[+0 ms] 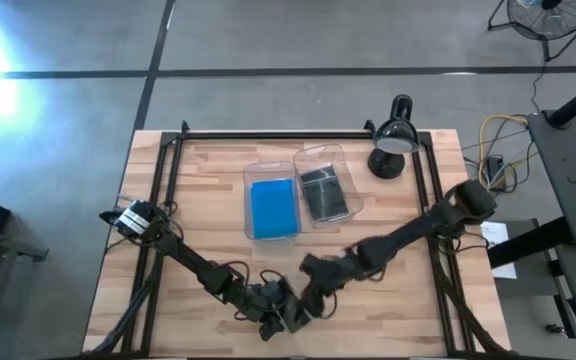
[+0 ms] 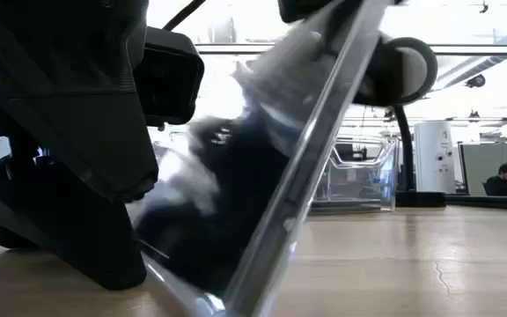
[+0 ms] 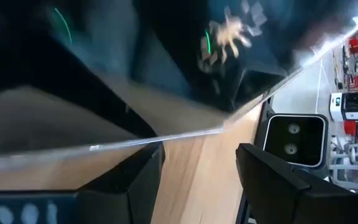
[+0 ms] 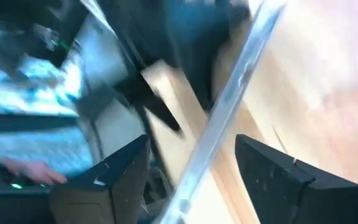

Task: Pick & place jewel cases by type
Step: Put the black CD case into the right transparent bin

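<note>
The table carries two clear bins at its centre: one with blue jewel cases, one with dark ones. At the near edge, the left gripper and right gripper meet. A dark jewel case stands tilted on edge there, lower edge on the wood. Its edge runs between the right gripper's spread fingers; contact cannot be told. The left gripper's grip cannot be told either.

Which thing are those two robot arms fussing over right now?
On the wooden table, near its front edge, the left pincer and right pincer meet. Between them, tilted on edge, is a dark smoky plastic jewel case, unlike the ones lying flat in the two clear bins.
</note>
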